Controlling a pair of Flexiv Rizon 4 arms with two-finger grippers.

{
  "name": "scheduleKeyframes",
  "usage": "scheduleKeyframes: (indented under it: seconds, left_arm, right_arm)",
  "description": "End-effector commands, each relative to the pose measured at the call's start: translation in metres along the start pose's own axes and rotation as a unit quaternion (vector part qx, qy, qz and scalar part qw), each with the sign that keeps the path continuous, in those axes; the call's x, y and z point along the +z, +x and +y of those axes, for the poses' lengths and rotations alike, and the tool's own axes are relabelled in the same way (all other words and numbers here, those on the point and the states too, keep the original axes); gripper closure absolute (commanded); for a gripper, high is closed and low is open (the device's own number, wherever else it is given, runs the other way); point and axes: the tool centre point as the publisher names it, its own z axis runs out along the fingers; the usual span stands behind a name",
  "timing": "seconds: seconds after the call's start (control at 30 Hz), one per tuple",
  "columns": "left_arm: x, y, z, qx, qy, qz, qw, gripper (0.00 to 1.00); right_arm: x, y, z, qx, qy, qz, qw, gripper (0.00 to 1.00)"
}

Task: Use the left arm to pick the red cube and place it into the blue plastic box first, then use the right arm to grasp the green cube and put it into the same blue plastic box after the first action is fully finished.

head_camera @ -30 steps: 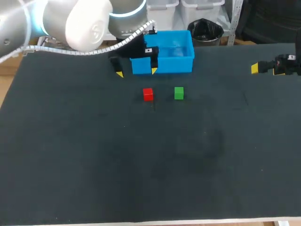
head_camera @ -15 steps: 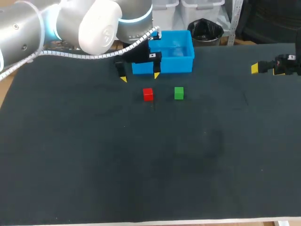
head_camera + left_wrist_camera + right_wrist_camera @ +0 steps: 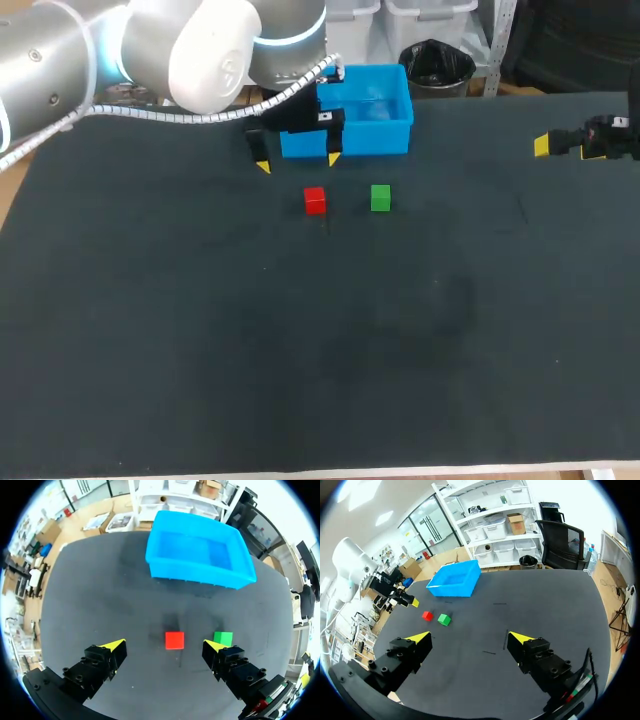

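The red cube (image 3: 315, 201) lies on the black table beside the green cube (image 3: 380, 198), both just in front of the blue plastic box (image 3: 350, 138). My left gripper (image 3: 297, 162) hangs open above the table between the box and the red cube. In the left wrist view the red cube (image 3: 174, 640) sits ahead, between the open fingers of the left gripper (image 3: 163, 646), and the green cube (image 3: 223, 638) is by one finger, with the blue box (image 3: 198, 555) beyond. My right gripper (image 3: 560, 148) is open at the far right. Its own view shows the right gripper (image 3: 470, 637) with both cubes (image 3: 427, 615) (image 3: 444, 619) far off.
The dark table mat (image 3: 320, 340) stretches wide in front of the cubes. The blue box (image 3: 455, 579) stands near the table's back edge. My left arm (image 3: 150, 50) crosses the back left corner with its white cable.
In the first half second my left gripper moved slightly right and down toward the red cube; since then it has kept still. The right arm and the cubes have not moved.
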Motion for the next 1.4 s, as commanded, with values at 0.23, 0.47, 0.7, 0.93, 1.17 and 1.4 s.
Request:
scheduleKeyframes:
  seconds: [0.23, 0.47, 0.7, 0.93, 1.17, 1.4]
  left_arm:
    - [0.033, 0.013, -0.011, 0.007, -0.004, 0.001, 1.000, 0.00]
    - [0.049, 0.014, -0.015, 0.006, -0.001, 0.008, 1.000, 0.00]
    - [0.060, 0.010, -0.016, -0.004, -0.002, 0.013, 1.000, 0.00]
    - [0.070, 0.008, -0.018, -0.008, -0.013, 0.015, 1.000, 0.00]
    - [0.078, 0.009, -0.017, -0.013, -0.023, 0.018, 1.000, 0.00]
    - [0.086, 0.011, -0.013, -0.022, -0.028, 0.024, 0.999, 1.00]
  right_arm:
    - [-0.001, 0.000, 0.002, 0.001, 0.004, 0.001, 1.000, 0.00]
    - [-0.001, 0.000, 0.002, 0.001, 0.004, 0.001, 1.000, 0.00]
    - [-0.001, 0.000, 0.002, 0.001, 0.004, 0.001, 1.000, 0.00]
    - [-0.001, 0.000, 0.002, 0.001, 0.004, 0.001, 1.000, 0.00]
    - [-0.001, 0.000, 0.002, 0.001, 0.004, 0.001, 1.000, 0.00]
    - [-0.001, 0.000, 0.002, 0.001, 0.004, 0.001, 1.000, 0.00]
